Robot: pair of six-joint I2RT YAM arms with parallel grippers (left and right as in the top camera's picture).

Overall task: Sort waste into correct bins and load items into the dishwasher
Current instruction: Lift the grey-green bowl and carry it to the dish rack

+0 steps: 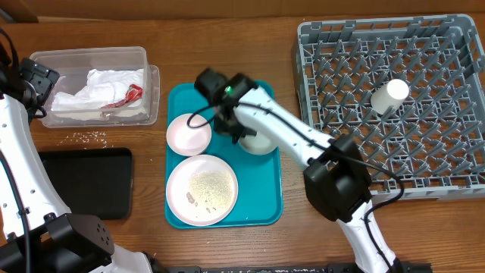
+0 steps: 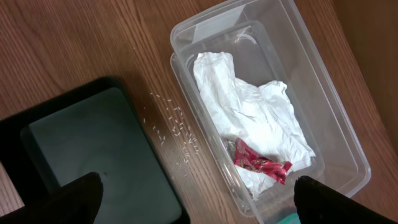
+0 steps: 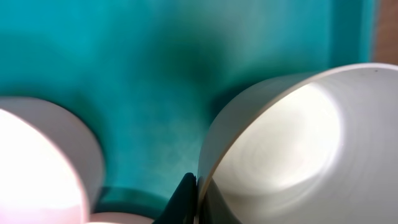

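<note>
White bowl (image 3: pixel 280 149): rim pinched in right tool (image 3: pixel 196 198).

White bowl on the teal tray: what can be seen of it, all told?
The white bowl is round, thin-rimmed, white inside and looks empty. It sits open side up on the right part of the teal tray, beside the small pink bowl. The right pincer is shut on its rim. From overhead the arm hides part of it.
</note>
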